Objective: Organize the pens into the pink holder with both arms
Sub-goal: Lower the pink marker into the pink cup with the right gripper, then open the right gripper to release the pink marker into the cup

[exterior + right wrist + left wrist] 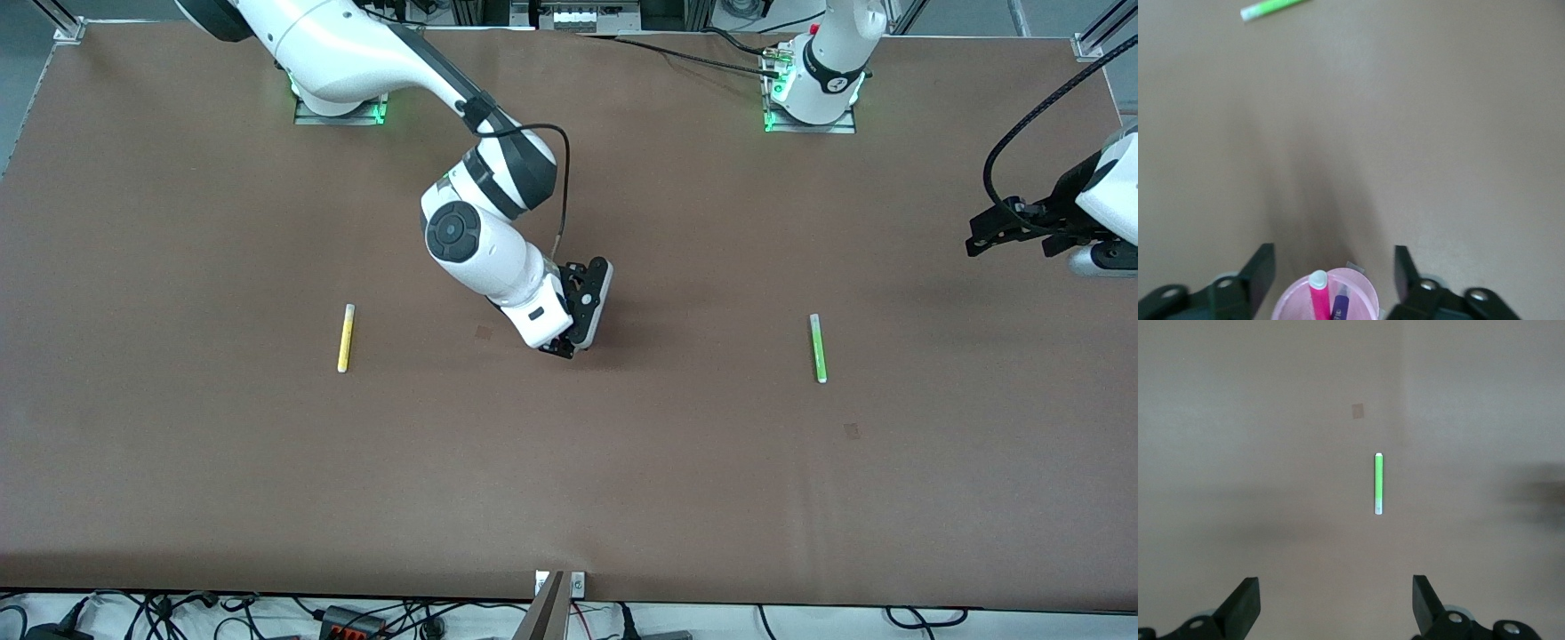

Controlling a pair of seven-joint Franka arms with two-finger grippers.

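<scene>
Yellow pen (346, 338) lies on the desk (178, 462), long axis toward the bases. Right gripper (1331, 273): jaws released, straddling the pink holder (1365, 300) with magenta pen (1319, 293) and apparently purple pen (1341, 305) upright inside. Green pen (817, 348) lies likewise. Left gripper (1335, 603) waits, jaws wide, empty.

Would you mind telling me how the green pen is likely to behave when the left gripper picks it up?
The green pen looks slim and round, so a nudge would probably roll it. It appears straight and rigid, likely stiff and light. Lying flat on the table, it leaves the open left gripper little to pinch and may slip.
</scene>
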